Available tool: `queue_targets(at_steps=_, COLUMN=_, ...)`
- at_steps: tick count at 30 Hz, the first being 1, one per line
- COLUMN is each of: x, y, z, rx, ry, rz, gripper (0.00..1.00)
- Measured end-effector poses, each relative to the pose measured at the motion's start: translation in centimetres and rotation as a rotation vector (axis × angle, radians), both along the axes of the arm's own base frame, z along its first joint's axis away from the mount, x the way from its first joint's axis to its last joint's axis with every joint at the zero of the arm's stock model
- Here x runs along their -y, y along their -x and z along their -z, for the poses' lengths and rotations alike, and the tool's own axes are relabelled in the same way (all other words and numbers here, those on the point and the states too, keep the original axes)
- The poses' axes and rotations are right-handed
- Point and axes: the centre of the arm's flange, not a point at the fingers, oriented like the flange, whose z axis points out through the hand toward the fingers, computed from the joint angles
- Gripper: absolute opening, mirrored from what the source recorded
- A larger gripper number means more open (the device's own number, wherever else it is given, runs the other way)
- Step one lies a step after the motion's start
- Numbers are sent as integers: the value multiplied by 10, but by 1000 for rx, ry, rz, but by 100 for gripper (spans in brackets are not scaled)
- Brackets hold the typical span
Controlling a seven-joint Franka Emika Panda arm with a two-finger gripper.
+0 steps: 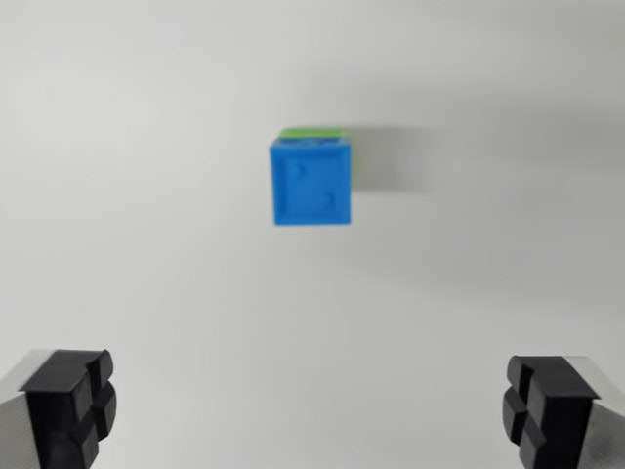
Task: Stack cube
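A blue cube sits on top of a green cube, of which only a thin strip shows at the blue cube's far edge. The stack stands on a white surface a little above the middle of the wrist view. My gripper is open, with its two black fingertips at the bottom corners of the view, well apart and holding nothing. The stack lies beyond the fingers, roughly centred between them.
The white tabletop fills the view. A soft shadow falls to the wrist view's right of the stack.
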Motion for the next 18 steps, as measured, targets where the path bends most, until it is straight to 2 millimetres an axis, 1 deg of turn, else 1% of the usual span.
queue_targets(at_steps=9, x=0, y=0, z=-20, rx=0, ry=0, rz=0, gripper=100)
queue_targets(at_steps=18, x=0, y=0, z=-27, rx=0, ry=0, rz=0, gripper=100)
